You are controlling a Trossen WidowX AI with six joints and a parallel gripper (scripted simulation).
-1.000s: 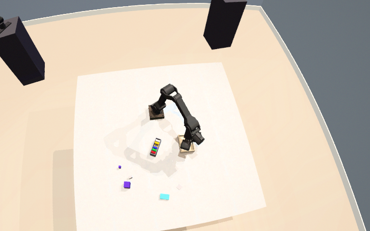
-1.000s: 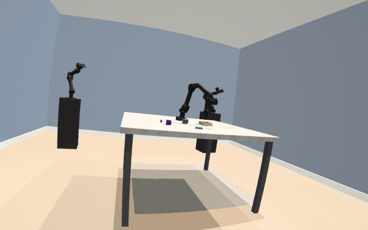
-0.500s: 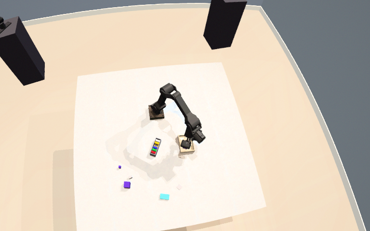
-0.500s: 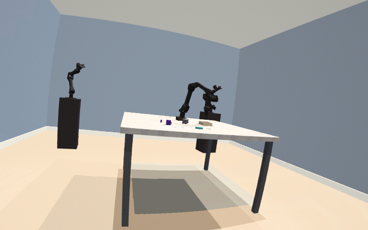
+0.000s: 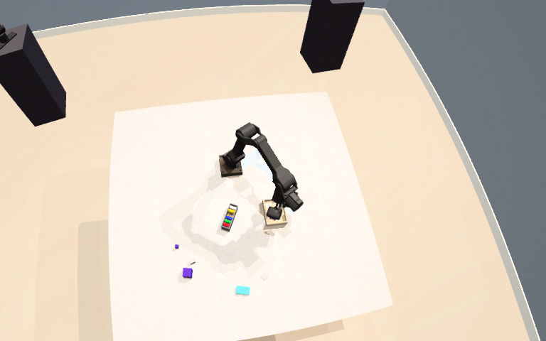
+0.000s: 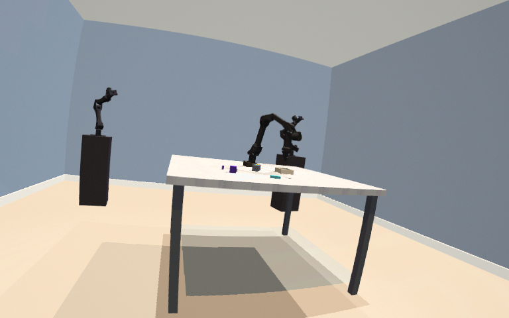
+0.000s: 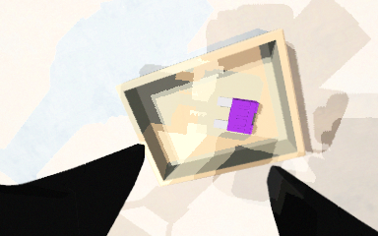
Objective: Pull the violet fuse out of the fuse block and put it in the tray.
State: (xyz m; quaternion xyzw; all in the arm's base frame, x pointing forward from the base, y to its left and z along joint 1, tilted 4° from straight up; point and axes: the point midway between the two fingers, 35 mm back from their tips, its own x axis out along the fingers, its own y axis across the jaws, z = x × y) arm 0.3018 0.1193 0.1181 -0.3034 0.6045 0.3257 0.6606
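Inside tray (image 5: 275, 224) (image 6: 283, 171) (image 7: 298, 123): violet fuse (image 7: 242, 116), lying flat
Gripper (image 5: 277, 206) (image 6: 285, 159) (image 7: 206, 162): above tray, fingers apart, holding nothing
Fuse block (image 5: 226, 229) (image 6: 256, 167): left of tray

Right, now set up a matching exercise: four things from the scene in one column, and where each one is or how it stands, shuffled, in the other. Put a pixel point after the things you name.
Things
1. violet fuse (image 7: 242, 116)
2. gripper (image 7: 206, 162)
3. red fuse (image 5: 226, 224)
4. tray (image 5: 285, 217) (image 6: 283, 171) (image 7: 291, 93)

Places and states
A. at one end of the row in the fuse block (image 5: 227, 229) (image 6: 256, 167)
B. lying on its side, two pale prongs showing
C. on the table, with the violet fuse inside
D. open, with nothing between its fingers

Right pairs: 1-B, 2-D, 3-A, 4-C
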